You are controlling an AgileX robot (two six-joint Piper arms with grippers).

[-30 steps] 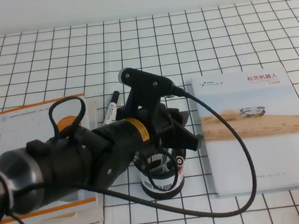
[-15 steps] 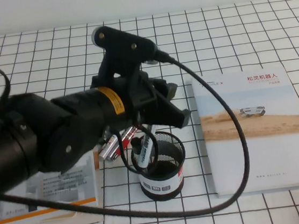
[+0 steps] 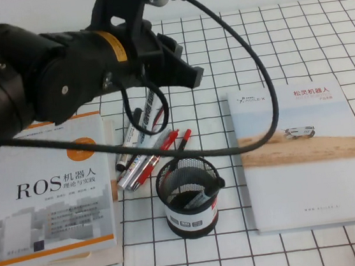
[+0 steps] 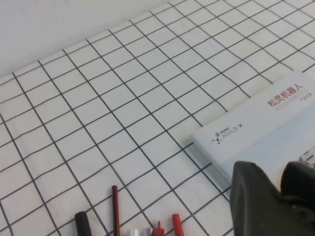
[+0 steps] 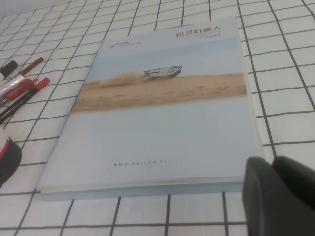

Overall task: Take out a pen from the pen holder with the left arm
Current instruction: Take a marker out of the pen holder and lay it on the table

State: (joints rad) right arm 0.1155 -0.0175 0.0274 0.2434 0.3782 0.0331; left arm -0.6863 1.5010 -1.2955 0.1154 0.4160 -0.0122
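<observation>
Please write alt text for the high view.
The left hand hangs above loose pens beside a mesh pen holder with a marker inside. A ROS book lies left, an AgileX booklet right; the right hand is outside this view.

Left arm [image 3: 36, 78]: held high above the worktop [image 3: 283, 44], reaching from the robot's left towards the middle, wrist pitched downward. Left gripper [image 3: 182, 73]: at the arm's end, clear of the surface. Right gripper [image 5: 280, 196]: low, close over the worktop, on the robot's right.
</observation>
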